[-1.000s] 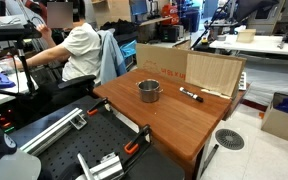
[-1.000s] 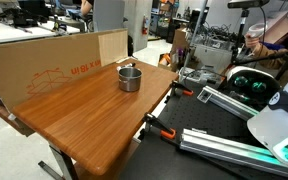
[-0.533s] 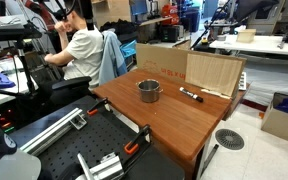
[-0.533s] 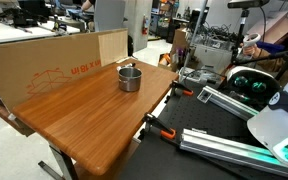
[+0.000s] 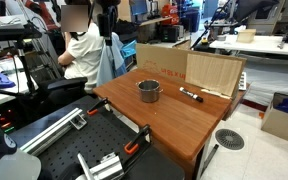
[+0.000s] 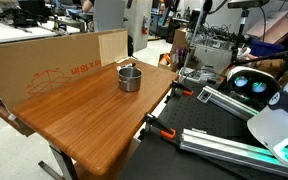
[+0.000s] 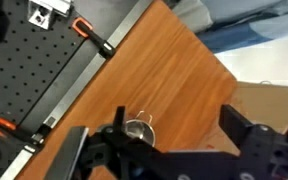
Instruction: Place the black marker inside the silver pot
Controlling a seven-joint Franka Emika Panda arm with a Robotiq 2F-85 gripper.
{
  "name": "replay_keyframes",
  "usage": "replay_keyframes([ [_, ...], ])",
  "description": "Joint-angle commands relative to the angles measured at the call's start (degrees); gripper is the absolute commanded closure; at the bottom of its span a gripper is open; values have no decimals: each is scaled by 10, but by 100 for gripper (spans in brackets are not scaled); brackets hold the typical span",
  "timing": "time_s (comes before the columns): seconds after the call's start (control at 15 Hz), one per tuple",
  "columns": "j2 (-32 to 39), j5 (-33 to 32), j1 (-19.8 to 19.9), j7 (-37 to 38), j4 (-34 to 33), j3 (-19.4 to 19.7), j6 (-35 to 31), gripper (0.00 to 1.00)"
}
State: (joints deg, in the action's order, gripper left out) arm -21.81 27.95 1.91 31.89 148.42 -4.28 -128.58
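The silver pot (image 5: pixel 148 91) stands upright near the middle of the wooden table (image 5: pixel 164 125); it also shows in the other exterior view (image 6: pixel 130 77) and in the wrist view (image 7: pixel 137 128). The black marker (image 5: pixel 191 96) lies flat on the table beside the pot, close to the cardboard wall. I cannot make the marker out in the wrist view. My gripper (image 7: pixel 179 122) is open and empty, high above the table, with the pot below its left finger. In an exterior view the gripper (image 5: pixel 106 20) hangs at the top, well away from both things.
A cardboard wall (image 5: pixel 214 72) stands along the table's back edge. A person (image 5: pixel 82 50) sits at a desk beyond the table. A black perforated plate with orange clamps (image 7: pixel 24 60) borders the table. A box (image 5: pixel 284 118) and a round grate (image 5: pixel 229 139) are on the floor.
My arm and gripper have come into view at the top of an exterior view. The seated person has shifted. Pot and marker have not moved.
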Motion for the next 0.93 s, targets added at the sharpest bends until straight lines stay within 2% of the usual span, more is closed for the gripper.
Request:
replay_keyframes([
  [0.0, 60, 36, 17, 42, -18, 19, -28, 0],
  [0.2, 121, 68, 25, 72, -37, 36, -73, 0],
  [0.53, 208, 125, 25, 148, -100, 58, -101, 0],
  [0.87, 273, 112, 28, 228, -154, 82, -126, 0],
])
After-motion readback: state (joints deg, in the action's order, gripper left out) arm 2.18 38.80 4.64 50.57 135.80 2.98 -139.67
